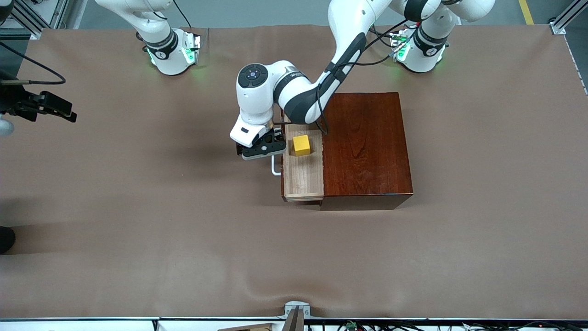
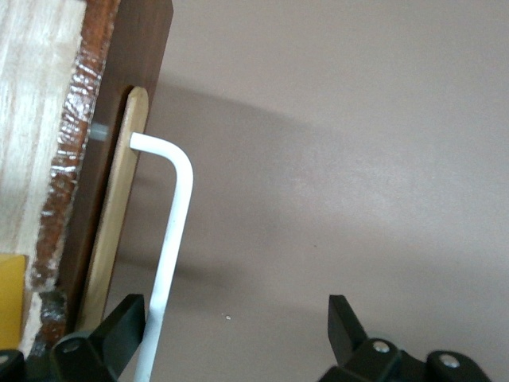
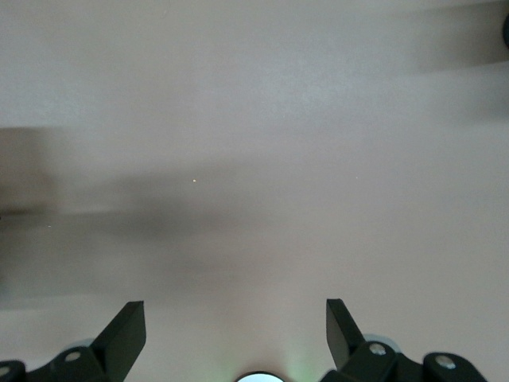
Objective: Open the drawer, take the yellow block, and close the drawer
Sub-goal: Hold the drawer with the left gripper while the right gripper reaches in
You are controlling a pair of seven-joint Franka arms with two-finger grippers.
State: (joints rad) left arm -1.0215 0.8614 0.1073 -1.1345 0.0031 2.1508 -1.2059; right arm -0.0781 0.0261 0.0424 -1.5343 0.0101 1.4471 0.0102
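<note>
The dark reddish-brown box (image 1: 365,147) stands mid-table with its pale wood drawer (image 1: 303,177) pulled out toward the right arm's end. The yellow block (image 1: 302,145) lies in the drawer; its edge also shows in the left wrist view (image 2: 9,298). My left gripper (image 1: 262,149) is open, low at the white handle (image 1: 274,166). In the left wrist view the handle bar (image 2: 171,239) runs between the open jaws of the left gripper (image 2: 236,326), close beside one finger (image 2: 123,326). My right gripper (image 3: 236,330) is open and empty over bare table; it is at the left edge of the front view.
A brown cloth (image 1: 138,207) covers the table. My black right gripper (image 1: 46,105) juts in at the right arm's end. A metal mount (image 1: 296,312) sits at the table edge nearest the front camera.
</note>
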